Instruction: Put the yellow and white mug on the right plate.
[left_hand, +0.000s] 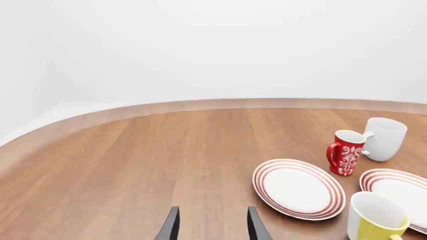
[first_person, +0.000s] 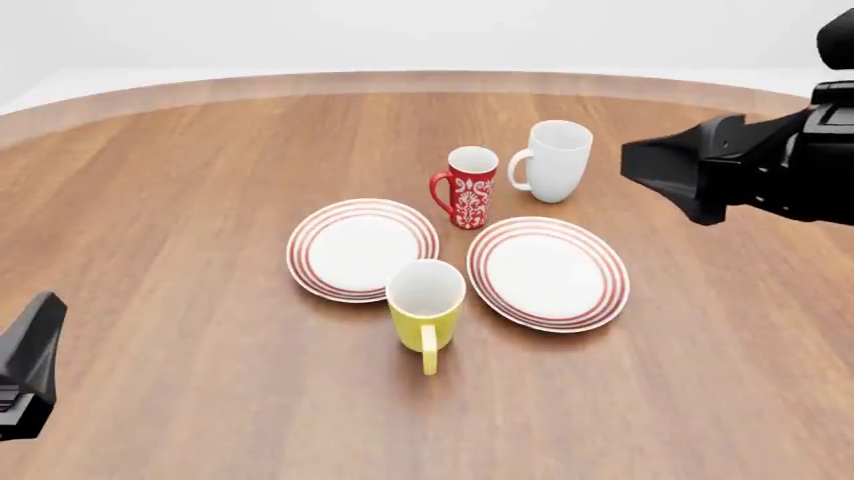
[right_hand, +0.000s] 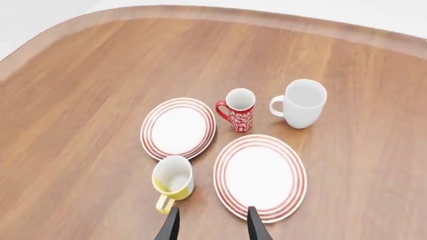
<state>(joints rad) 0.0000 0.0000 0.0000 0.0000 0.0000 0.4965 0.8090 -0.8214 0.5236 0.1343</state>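
front, left wrist and right wrist views of the table (first_person: 160, 180) before any grasp. the yellow and white mug (first_person: 426, 303) stood upright, mouth up, between the near rims of the two ringed plates, just beside the right plate (first_person: 547, 272) and not on it; its handle pointed toward the arms' side of the table. the left plate (first_person: 362, 247) lay just beside the mug on its other side. behind the plates stood the red patterned mug (first_person: 467, 186) and, near it, the white mug (first_person: 557, 160), both clear of the task's path.

the right gripper (right_hand: 211, 225) hung high above the table with its fingers parted and nothing between them; in the right wrist view the mug (right_hand: 173, 180) lay ahead of the fingers and off to the left fingertip's side, with the right plate (right_hand: 260, 176) directly ahead. the left gripper (left_hand: 211, 225) sat low at the near left of the table, fingers likewise apart and empty, the mug (left_hand: 375, 217) well off to its right.

judgement: the mug's long axis was vertical, so a descent from above seemed fitting. which arm was nearer could not be told with confidence, though the right arm served the plate's side.
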